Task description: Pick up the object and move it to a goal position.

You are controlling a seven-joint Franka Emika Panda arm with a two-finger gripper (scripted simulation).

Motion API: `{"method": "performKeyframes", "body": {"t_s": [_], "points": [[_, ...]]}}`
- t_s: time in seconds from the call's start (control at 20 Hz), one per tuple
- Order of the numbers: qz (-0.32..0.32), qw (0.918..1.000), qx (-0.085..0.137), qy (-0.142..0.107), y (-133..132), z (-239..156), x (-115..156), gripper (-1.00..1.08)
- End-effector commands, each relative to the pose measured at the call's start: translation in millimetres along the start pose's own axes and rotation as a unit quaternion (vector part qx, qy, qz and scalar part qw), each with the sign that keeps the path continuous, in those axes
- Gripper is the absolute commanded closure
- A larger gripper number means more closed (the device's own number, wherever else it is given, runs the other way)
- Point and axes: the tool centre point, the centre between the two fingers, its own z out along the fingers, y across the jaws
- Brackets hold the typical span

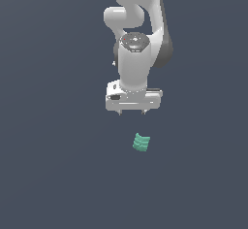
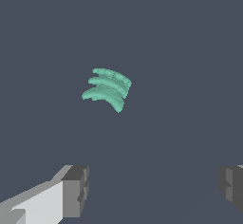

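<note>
The object (image 1: 141, 143), a small teal-green ridged piece, lay alone on the dark floor (image 1: 48, 174), with no edge or corner of that surface in view to place it by. We noted it sat apart from the gripper (image 1: 131, 112), below it and slightly toward the exterior view's right, with clear space between. In the wrist view the object (image 2: 107, 89) appeared ahead of the fingers (image 2: 76, 191) and off the midline between them, nearer one finger than the other. Its ridges ran as curved stacked bands; we could not fix a clear long axis. The fingers were spread wide, holding nothing and touching nothing. We judged the coming move needed a small sideways shift to centre the piece, then a straight descent.
</note>
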Motion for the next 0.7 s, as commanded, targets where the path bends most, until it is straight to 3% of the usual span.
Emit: {"method": "performKeyframes", "body": {"t_s": [0.0,0.65], "points": [[0.000,1.0000,0.000,0.000,0.0,0.0,0.0,-0.92],[-0.016,0.9997,-0.002,-0.018,1.0,13.8,-8.7,-0.92]]}}
